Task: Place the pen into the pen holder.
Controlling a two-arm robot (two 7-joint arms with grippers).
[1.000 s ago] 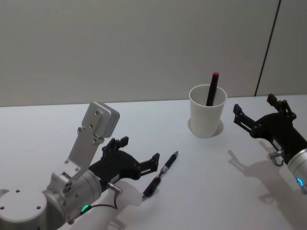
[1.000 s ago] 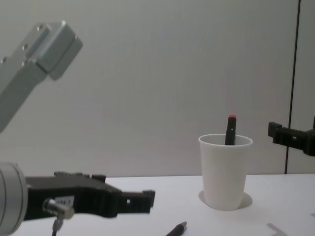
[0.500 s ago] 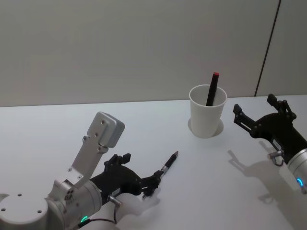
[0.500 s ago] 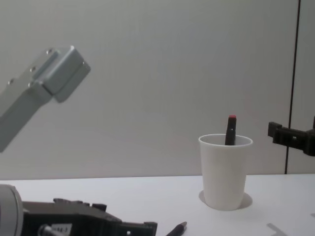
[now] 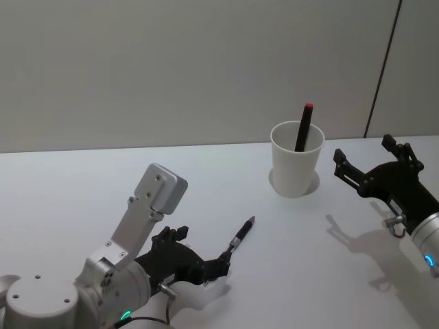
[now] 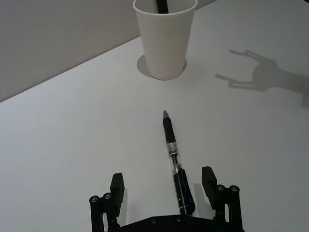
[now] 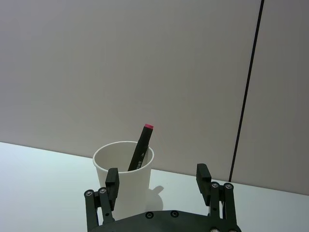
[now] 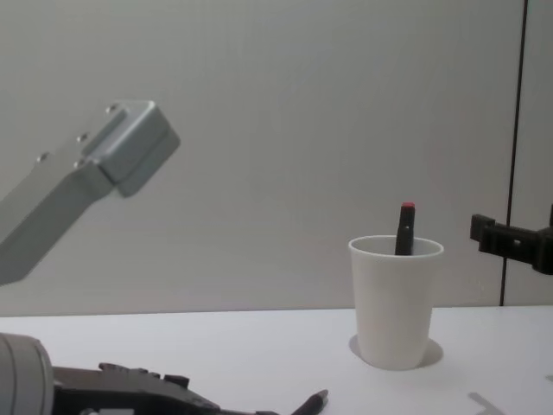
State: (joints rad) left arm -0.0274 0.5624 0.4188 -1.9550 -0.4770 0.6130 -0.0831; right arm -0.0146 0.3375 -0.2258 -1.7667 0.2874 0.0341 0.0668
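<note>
Head view: the left gripper (image 5: 202, 250) sits low on the table (image 5: 82, 185), fingers spread. The pen (image 5: 240, 236) lies flat just ahead of it, its rear end between the fingers and its tip pointing away toward the cup (image 5: 296, 168). The right gripper (image 5: 363, 149) hovers beside the cup, spread and empty.

Left wrist view: the pen runs straight out from the gripper, long axis aimed at the cup, with a metal tip, black grip, clear middle and dark rear barrel.

Right wrist view: the cup stands just ahead of the open fingers, with a red-capped marker (image 7: 140, 150) leaning inside.

Chest view: the pen's tip shows low, short of the cup.
</note>
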